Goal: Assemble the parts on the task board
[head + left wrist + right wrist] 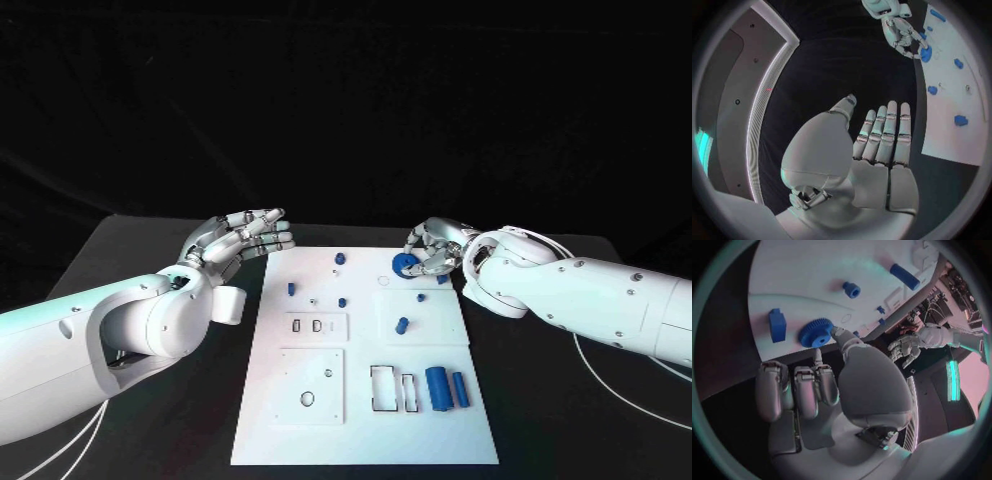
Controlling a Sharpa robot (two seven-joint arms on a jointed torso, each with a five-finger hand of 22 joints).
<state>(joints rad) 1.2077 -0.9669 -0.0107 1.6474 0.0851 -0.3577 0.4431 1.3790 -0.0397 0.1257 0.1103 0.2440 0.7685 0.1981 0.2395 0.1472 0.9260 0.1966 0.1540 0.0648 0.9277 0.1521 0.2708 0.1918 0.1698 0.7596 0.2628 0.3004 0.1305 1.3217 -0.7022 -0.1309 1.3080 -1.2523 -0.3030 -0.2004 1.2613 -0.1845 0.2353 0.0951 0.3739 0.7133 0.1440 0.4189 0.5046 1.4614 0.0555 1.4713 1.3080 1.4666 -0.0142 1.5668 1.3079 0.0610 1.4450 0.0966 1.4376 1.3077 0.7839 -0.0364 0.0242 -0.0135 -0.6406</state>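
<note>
At the far right corner of the board, the right robot hand has a blue gear at its fingertips. In the right wrist view the thumb touches the rim of the gear and one finger comes down beside it, so I judge that the hand pinches the gear, while the other fingers are curled in. The gear lies flat, with its hole facing up, just on the board's edge and directly in front of this hand. A small blue block stands just beside the gear. The left robot hand is released, with fingers straight and together, holding nothing, and it hovers over the tabletop beside the far left corner of the board, well apart from the gear. So the right hand is much nearer, and the next move with the gear belongs to it. Other blue parts, such as two cylinders, lie nearer to the robot.
</note>
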